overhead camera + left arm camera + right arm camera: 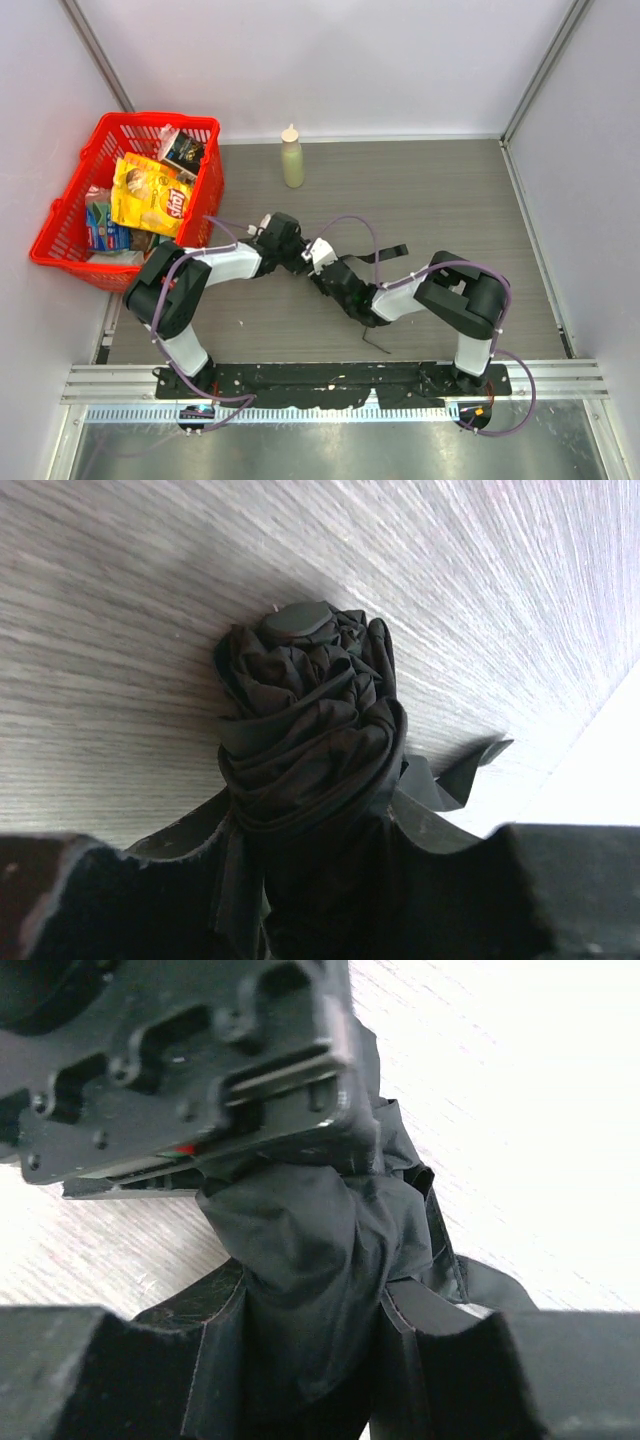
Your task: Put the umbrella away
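The umbrella [322, 277] is a folded black bundle at the table's middle, held by my right gripper. My left gripper [303, 260] is opening around the umbrella; in the left wrist view the rolled fabric [310, 730] with its round end cap stands out past my gripper [320, 880]. My right gripper [335, 283] is shut on the umbrella's fabric [300, 1260] from the other side [310, 1350], right under the left gripper's body [190, 1060]. A black strap [385, 255] trails to the right on the table. The shaft and handle are hidden.
A red basket [160, 120] with snack bags [150, 195] stands at the far left. A pale squeeze bottle [291, 158] stands at the back. A thin black bent piece [375, 341] lies near the front edge. Walls close in on three sides.
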